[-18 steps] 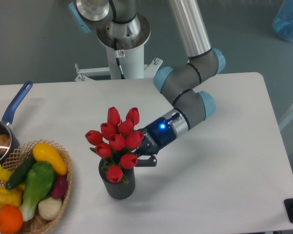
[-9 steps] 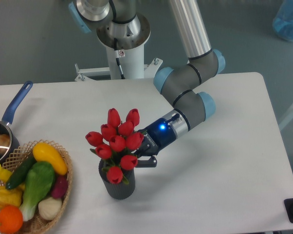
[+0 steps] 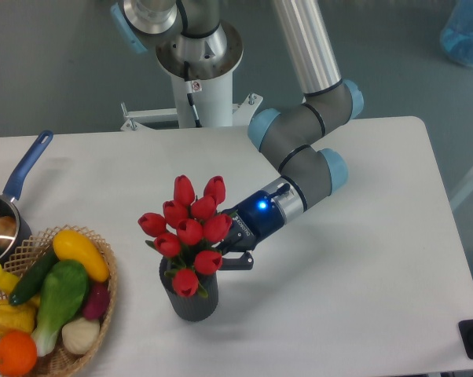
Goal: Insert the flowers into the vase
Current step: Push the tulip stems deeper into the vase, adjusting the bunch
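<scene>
Almost nothing has shifted over the last second: your gripper stays just behind the flowers, whose stems already sit in the vase beneath, though I cannot tell whether it grips or has let go.

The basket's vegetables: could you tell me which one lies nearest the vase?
The dark purple vegetable at the basket's right edge sits closest to the vase; the yellow squash and the orange lie farther left.

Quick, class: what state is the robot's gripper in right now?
Gripper: cannot be told; its jaws are partly hidden behind the bunch of red tulips standing in the dark grey ribbed vase.
</scene>
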`<move>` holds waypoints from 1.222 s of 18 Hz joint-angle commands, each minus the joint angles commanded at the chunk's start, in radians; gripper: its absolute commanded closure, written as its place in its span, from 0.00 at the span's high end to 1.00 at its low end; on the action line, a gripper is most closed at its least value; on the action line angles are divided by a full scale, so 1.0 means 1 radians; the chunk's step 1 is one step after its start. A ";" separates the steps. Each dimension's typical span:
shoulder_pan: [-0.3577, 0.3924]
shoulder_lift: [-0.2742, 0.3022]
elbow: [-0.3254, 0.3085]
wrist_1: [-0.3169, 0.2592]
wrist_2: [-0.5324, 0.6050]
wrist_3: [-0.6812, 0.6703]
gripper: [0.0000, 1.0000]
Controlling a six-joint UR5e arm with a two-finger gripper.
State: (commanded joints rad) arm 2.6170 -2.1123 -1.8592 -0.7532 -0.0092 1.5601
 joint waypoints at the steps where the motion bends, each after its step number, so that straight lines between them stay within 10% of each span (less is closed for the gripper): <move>1: 0.000 0.000 0.000 0.000 0.000 0.002 0.23; 22: 0.002 0.000 -0.003 0.000 0.000 0.028 0.37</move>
State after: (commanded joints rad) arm 2.6185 -2.1123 -1.8623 -0.7532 -0.0092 1.5877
